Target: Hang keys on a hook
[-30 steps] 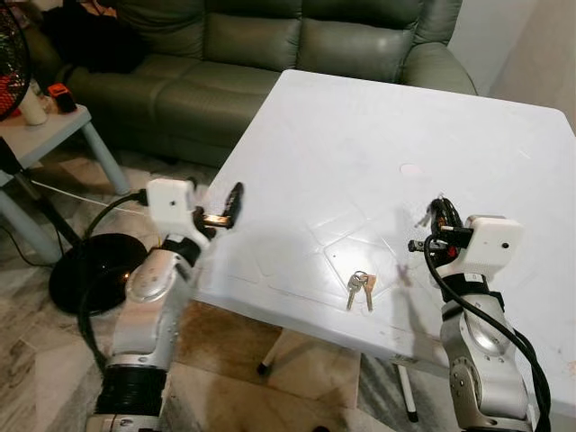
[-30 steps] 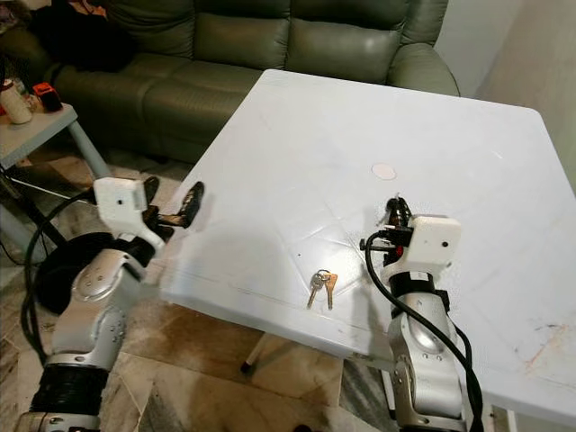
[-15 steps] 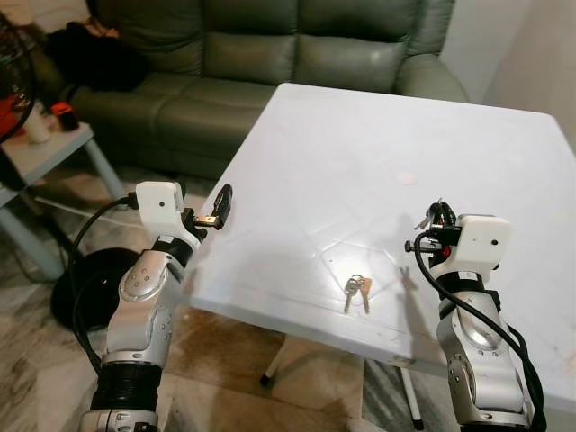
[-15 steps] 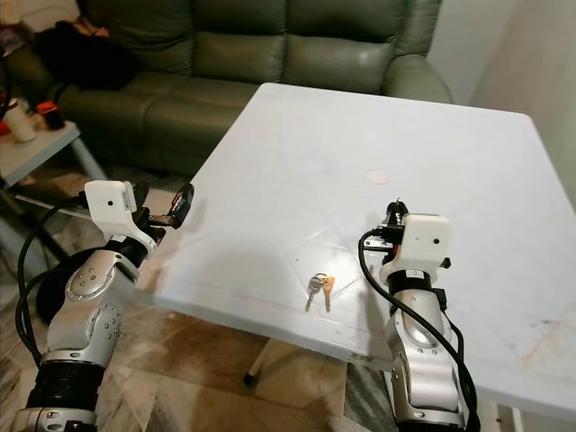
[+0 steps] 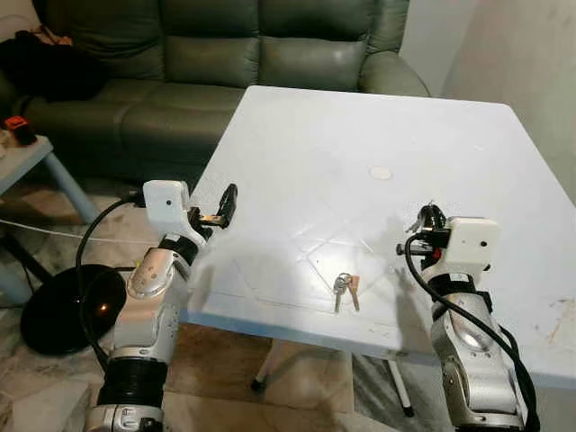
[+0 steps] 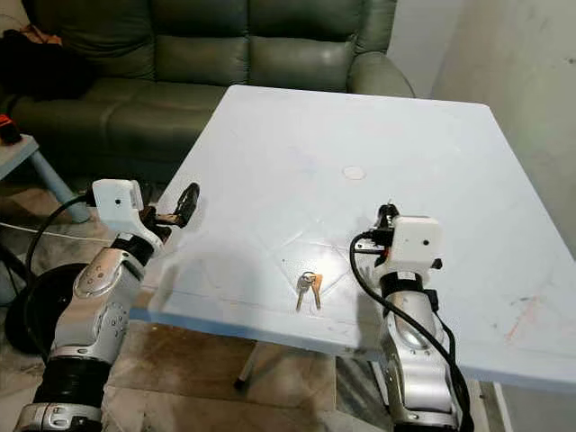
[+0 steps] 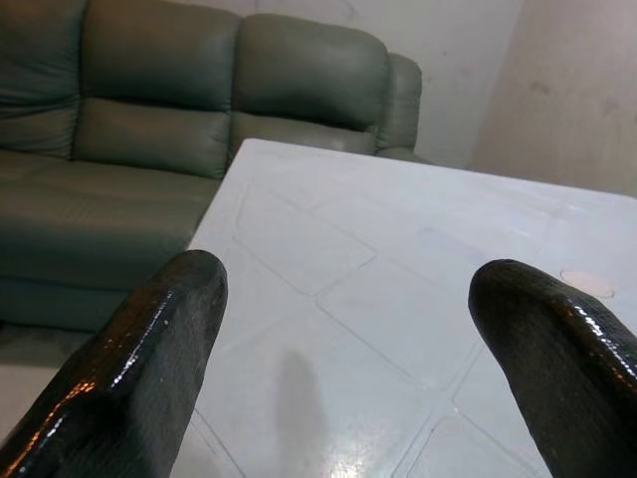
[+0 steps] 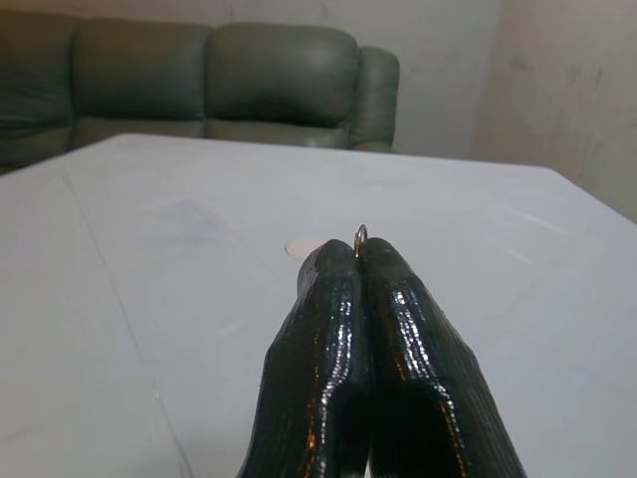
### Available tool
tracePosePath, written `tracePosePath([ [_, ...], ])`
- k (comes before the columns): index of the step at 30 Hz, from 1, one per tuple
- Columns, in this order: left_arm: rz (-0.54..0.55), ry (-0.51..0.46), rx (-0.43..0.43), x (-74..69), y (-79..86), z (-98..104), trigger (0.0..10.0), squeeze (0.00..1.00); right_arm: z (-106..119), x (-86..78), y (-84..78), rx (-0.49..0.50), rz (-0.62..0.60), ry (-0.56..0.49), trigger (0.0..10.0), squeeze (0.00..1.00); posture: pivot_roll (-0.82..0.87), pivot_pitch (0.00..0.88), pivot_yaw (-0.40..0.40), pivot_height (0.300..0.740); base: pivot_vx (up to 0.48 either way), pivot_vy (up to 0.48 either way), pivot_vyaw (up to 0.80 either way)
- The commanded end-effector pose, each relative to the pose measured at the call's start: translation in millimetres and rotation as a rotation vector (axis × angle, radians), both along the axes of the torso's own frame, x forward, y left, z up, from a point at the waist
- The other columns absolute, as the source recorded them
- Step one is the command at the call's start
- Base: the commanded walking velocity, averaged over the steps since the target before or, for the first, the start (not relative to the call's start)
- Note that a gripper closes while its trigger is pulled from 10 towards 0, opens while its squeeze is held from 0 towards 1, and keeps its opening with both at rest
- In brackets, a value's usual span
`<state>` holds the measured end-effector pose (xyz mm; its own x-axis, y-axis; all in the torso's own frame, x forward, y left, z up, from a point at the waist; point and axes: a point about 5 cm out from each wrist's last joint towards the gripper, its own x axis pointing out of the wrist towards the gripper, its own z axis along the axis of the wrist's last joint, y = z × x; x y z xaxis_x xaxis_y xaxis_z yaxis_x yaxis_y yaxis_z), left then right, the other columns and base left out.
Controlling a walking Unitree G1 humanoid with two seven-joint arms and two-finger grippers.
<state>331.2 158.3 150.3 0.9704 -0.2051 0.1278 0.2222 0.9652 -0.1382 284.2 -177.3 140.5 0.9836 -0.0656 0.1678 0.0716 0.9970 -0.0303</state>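
Observation:
A small bunch of keys (image 5: 345, 288) lies flat on the white table (image 5: 360, 135) near its front edge, between my two arms. My right gripper (image 5: 430, 216) hovers just above the table, to the right of the keys and apart from them. It is shut, and a small metal hook (image 8: 360, 237) pokes out between its fingertips. My left gripper (image 5: 225, 205) is held at the table's left edge, well left of the keys. Its fingers (image 7: 149, 358) stand wide apart with nothing between them.
A green sofa (image 5: 225, 54) stands behind the table. A black round stand base (image 5: 63, 306) with a cable sits on the floor at the left, by a low side table (image 5: 22, 157). A wall (image 5: 522, 54) runs along the table's right side. A small round mark (image 5: 381, 172) shows on the tabletop.
The whole picture has shifted, so the camera has moved. The keys lie in the same spot on the table, and both arms keep their poses.

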Motion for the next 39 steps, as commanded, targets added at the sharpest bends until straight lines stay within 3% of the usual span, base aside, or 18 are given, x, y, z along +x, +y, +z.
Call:
tracePosePath([
  [1, 0.013, -0.003, 0.018, -1.6, 1.3, -0.2, 10.0, 0.0, 2.0, -1.4, -0.2, -0.004, 0.006, 0.001, 10.0, 0.0, 0.14, 0.037, 0.008, 0.74, 0.0, 0.0, -0.78],
  [39, -0.012, -0.011, 0.009, 3.1, -9.2, 0.7, 10.0, 0.0, -0.8, -0.9, 8.0, -0.018, 0.047, 0.011, 10.0, 0.0, 0.12, 0.0, 0.002, 0.74, 0.0, 0.038, -0.78],
])
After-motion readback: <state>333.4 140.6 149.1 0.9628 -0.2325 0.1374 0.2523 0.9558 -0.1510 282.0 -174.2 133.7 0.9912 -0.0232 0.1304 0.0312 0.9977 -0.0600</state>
